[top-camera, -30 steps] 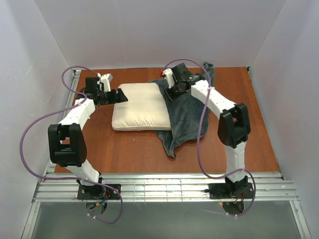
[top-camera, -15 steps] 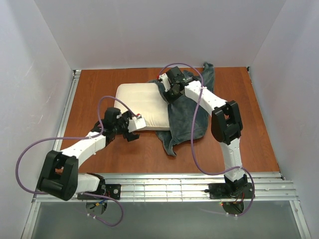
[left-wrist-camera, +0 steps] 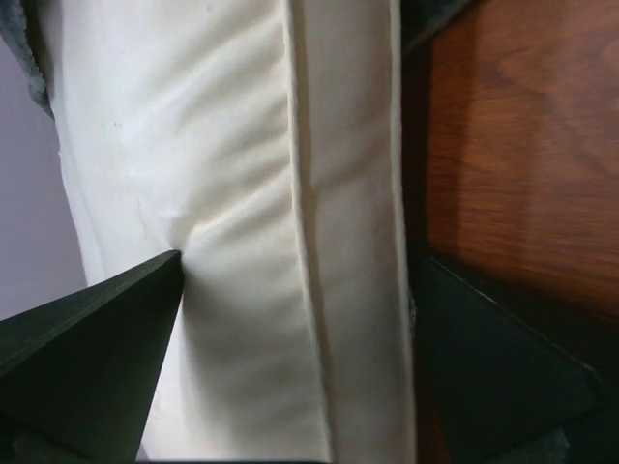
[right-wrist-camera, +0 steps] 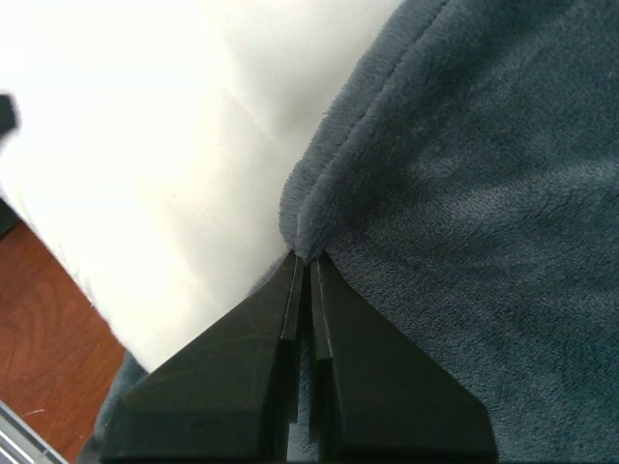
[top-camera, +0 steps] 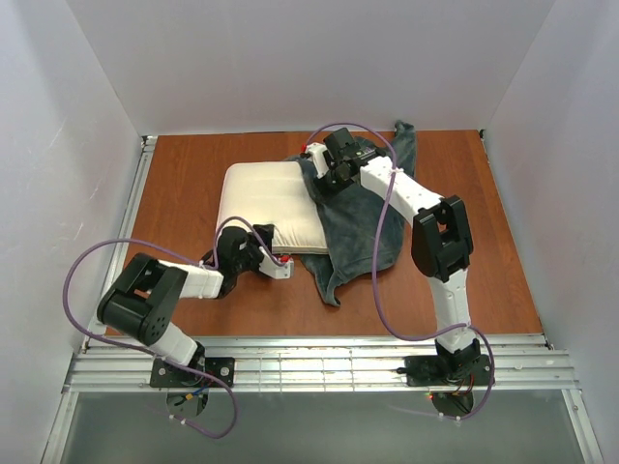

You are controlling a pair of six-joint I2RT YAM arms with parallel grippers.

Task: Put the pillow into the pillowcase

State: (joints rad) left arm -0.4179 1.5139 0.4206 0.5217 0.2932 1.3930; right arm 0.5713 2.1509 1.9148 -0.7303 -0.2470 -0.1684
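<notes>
I see the pillow (top-camera: 266, 205) lying flat on the table (top-camera: 184, 184), left of the middle, with its plain cream face up. The pillowcase (top-camera: 366, 220) is spread just to its right, grey-teal side up. The left edge of the pillowcase overlaps the pillow's right side, and one crumpled corner reaches toward the back wall.

My left gripper (top-camera: 273, 249) is low at the pillow's near edge, with the arm folded close to the table. In the left wrist view the fingers (left-wrist-camera: 92, 362) stand wide apart and the pillow's seamed edge (left-wrist-camera: 300, 193) runs between them. The tip of one finger touches the cream cloth and makes a small crease. The other finger sits on the table side, just off the pillow's rim. I read this as open jaws straddling the edge, not a grip.

My right gripper (top-camera: 321, 184) is at the far right corner of the pillow, where the pillowcase edge crosses it. In the right wrist view its fingers (right-wrist-camera: 242, 387) are pressed together on a folded ridge of the pillowcase's hem (right-wrist-camera: 308, 227). Pillow (right-wrist-camera: 145, 135) shows on one side of that ridge and plush cloth (right-wrist-camera: 484, 193) on the other. A patch of table (right-wrist-camera: 34, 300) shows at the lower left.

The pillow is mostly outside the pillowcase, with its right end inside the mouth.
</notes>
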